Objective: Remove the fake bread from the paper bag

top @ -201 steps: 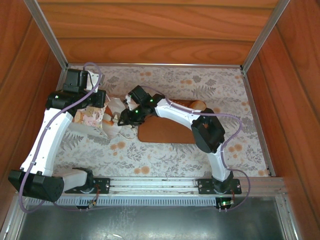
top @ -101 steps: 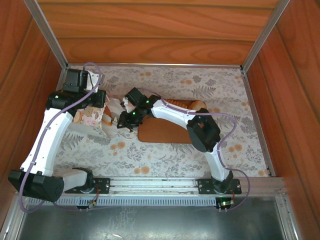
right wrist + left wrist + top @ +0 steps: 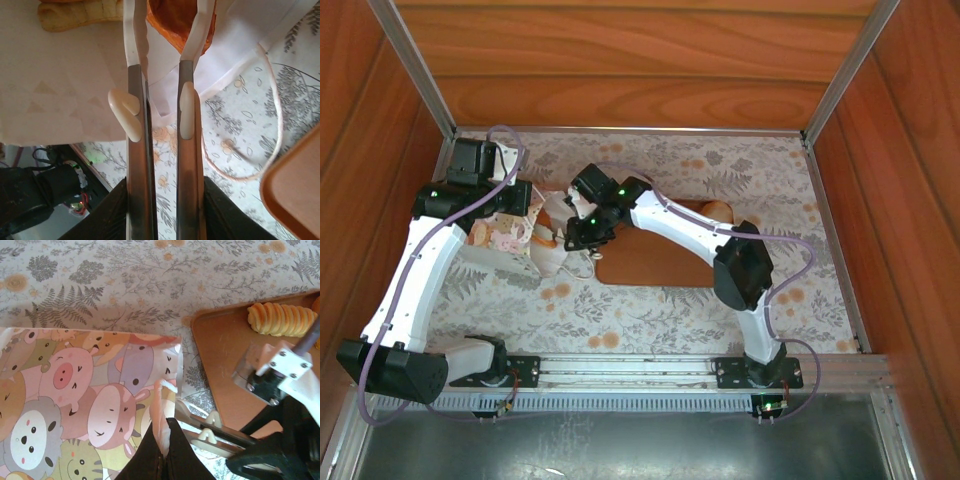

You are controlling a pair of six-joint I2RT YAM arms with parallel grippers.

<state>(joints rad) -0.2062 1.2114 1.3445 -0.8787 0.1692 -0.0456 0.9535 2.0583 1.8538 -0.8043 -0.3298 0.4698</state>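
Found left gripper (image 3: 166, 440) clamped on the paper bag (image 3: 75, 390) rim. Found right gripper (image 3: 164, 10) narrowed at the bag's mouth, tips flanking a brown pastry (image 3: 172, 22); could not tell whether gripped. Saw second pastry (image 3: 80, 15) inside the bag, a roll (image 3: 280, 319) on the tray (image 3: 220, 370) beside the bag.

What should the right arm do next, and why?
Probably make sure the right fingers are closed on the orange-brown pastry and draw it out toward the tray. They straddle it inside the mouth of the paper bag, and the left fingers pinch the bag's edge.
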